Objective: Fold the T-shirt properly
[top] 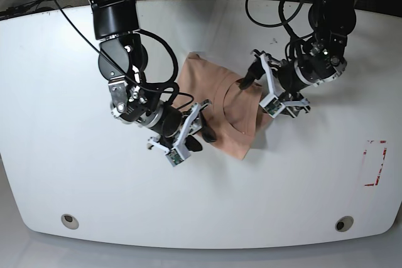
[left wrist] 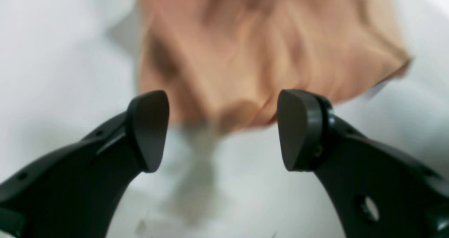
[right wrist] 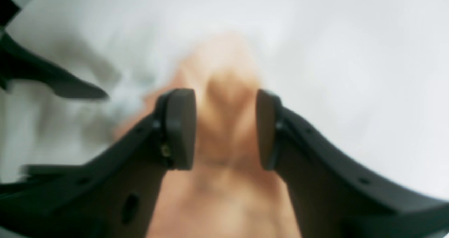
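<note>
T-shirt position: the T-shirt lies near the middle of the white table, already gathered into a compact, roughly four-sided bundle with a curved seam or neckline showing on top.

Long axis: judged from the base view, the bundle runs from far-left to near-right, its lowest corner pointing toward the near edge of the table.

Left gripper: the left gripper stands with its jaws spread wide and nothing between them. In the left wrist view a rumpled edge of the cloth lies just beyond the fingertips, apart from both pads.

Right gripper: the right gripper has its jaws parted about halfway. A ridge of peach fabric lies in the gap between them; the picture is too blurred to tell whether the pads touch or pinch it, so a grip cannot be confirmed.

Governing relation: the two grippers flank the bundle, the left gripper at its right edge and the right gripper at its near-left edge. The right gripper is the nearer of the two, sitting directly over cloth; the left has the fabric straight ahead of its open jaws.

Next-move judgement: a further fold would likely need each jaw pair brought down onto its own edge.

Markings: no print, brand or label is readable on the shirt. A red outlined rectangle is marked at the table's right edge; no text is legible.
</note>
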Controlling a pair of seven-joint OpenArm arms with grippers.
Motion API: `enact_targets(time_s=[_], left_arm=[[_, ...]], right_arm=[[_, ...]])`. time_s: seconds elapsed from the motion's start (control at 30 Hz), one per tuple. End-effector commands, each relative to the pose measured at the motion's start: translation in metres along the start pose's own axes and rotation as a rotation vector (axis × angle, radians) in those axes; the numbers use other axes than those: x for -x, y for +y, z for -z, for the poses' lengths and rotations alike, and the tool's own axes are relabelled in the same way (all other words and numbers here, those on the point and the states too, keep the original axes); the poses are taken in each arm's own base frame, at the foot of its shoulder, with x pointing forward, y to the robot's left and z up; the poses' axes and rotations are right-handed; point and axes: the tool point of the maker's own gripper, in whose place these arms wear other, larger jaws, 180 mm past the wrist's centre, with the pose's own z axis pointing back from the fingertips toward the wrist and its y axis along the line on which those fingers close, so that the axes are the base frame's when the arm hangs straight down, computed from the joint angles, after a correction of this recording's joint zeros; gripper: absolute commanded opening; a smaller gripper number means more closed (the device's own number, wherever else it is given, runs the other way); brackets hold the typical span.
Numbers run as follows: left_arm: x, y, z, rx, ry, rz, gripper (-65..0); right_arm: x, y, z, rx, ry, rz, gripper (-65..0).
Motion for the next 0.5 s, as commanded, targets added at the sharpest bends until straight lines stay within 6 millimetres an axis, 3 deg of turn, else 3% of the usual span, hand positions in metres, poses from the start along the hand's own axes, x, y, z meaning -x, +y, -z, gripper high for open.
enact_targets(time_s=[0.0, 0.23, 0.37, 0.47], left_arm=[[-0.036, -0.014, 0.008, 0.044, -0.091, 0.039, -20.3], [-0.046, -0.005, 0.051, 0.022, -0.053, 0.006, -20.0], [-0.052, 0.011, 0.067, 0.0, -0.023, 0.015, -19.9], [-0.052, 0.021, 0.074, -0.004, -0.005, 0.005, -19.9]], right_arm=[[0.0, -0.024, -0.009, 0.041, -0.017, 0.015, -42.0], [0.052, -0.068, 0.002, 0.105, 0.066, 0.124, -42.5], [0.071, -0.086, 0.007, 0.145, 0.074, 0.147, -42.5], [0.073, -0.096, 0.01, 0.161, 0.075, 0.153, -42.5]])
